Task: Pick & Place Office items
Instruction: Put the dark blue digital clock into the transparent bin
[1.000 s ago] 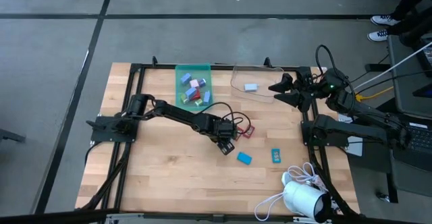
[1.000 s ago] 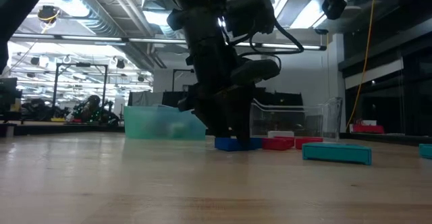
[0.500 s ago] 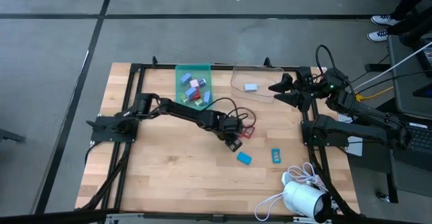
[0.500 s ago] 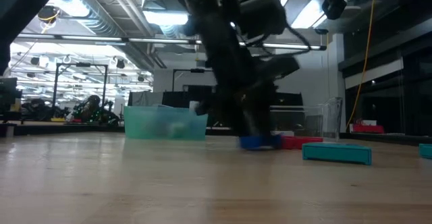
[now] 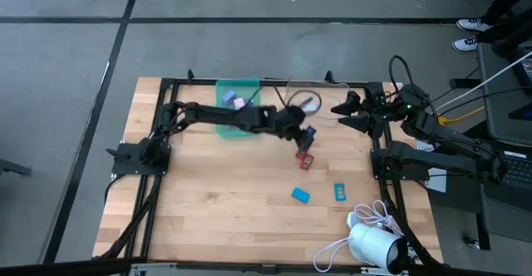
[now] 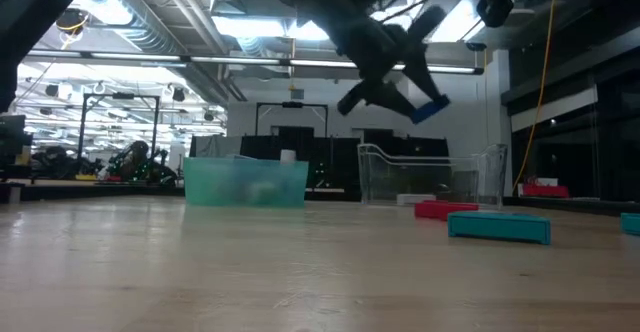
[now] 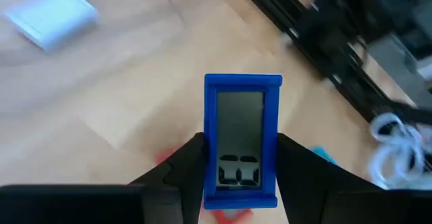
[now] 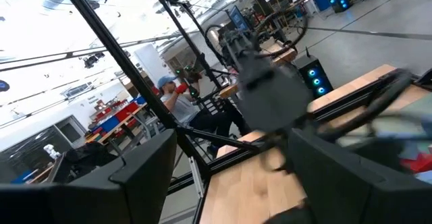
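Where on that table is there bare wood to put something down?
The wide stretch of table left of the blue piece and below the left arm is bare. It is crowded around the teal tray, clear bin and red piece.

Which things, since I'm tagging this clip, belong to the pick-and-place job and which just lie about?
Job: blue piece held in left gripper; red piece; second blue piece; teal piece; teal tray; clear bin.
Lying about: white device.
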### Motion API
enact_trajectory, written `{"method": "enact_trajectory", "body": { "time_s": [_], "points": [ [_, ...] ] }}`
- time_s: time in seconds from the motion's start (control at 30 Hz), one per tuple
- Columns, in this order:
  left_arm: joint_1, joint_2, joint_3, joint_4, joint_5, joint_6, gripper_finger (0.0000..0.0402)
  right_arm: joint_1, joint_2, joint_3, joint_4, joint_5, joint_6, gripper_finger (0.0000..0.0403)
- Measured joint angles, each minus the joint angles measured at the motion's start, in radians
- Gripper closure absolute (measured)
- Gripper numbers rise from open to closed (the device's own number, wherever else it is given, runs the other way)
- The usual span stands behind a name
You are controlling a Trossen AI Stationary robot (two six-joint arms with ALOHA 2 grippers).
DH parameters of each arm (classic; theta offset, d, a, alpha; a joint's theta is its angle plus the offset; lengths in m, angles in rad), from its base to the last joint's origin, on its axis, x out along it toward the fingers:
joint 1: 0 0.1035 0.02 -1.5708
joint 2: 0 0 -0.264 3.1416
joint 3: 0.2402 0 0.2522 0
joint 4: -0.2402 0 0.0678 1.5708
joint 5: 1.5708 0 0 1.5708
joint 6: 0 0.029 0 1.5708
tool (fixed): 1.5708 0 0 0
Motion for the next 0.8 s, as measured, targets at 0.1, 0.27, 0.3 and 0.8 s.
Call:
{"method": "enact_trajectory", "body": {
  "time_s": [0.1,0.27,0.3,0.8],
  "points": [
    [0.059,0.002,-0.001,0.038,0.024,0.026,0.0259,0.000,0.000,0.000,0.000,0.000,-0.002,0.0111],
    [0.150,0.001,-0.001,0.141,0.090,0.057,0.0259,0.000,0.000,0.000,0.000,0.001,0.003,0.0111],
    [0.167,0.001,-0.001,0.157,0.102,0.063,0.0259,0.000,0.000,0.000,0.000,0.002,0.006,0.0111],
    [0.368,0.083,0.001,0.213,0.325,0.145,0.0274,0.000,0.000,0.000,0.003,0.105,0.032,0.0111]
  ]
}}
